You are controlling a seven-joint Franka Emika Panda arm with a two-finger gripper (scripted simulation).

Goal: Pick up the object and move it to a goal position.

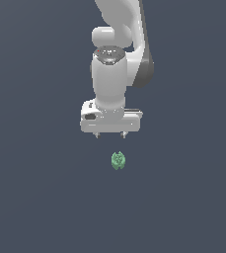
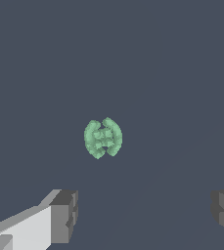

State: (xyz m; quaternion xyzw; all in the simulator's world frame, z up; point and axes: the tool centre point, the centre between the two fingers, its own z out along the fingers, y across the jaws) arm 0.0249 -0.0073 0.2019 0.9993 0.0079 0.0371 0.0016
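In the exterior view the gripper hangs on the white arm, pointing down, with its two short fingertips set apart and nothing between them. The object, a small pale-green ridged lump, lies on the flat dark bench near the gripper, apart from it and offset a little toward the exterior view's right. No edge or corner of the bench shows, so its place on the surface cannot be given more closely. By my reading the task is at its beginning: the object is not yet grasped or lifted, and the descent, the closing, the lift and the carry all remain; no goal marker appears. In the wrist view the object sits free on the bench, ahead of the two spread fingers and not between them. It is nearly round, so its long axis is weak; two ridged halves flank a central groove that runs roughly perpendicular to the line joining the fingers.
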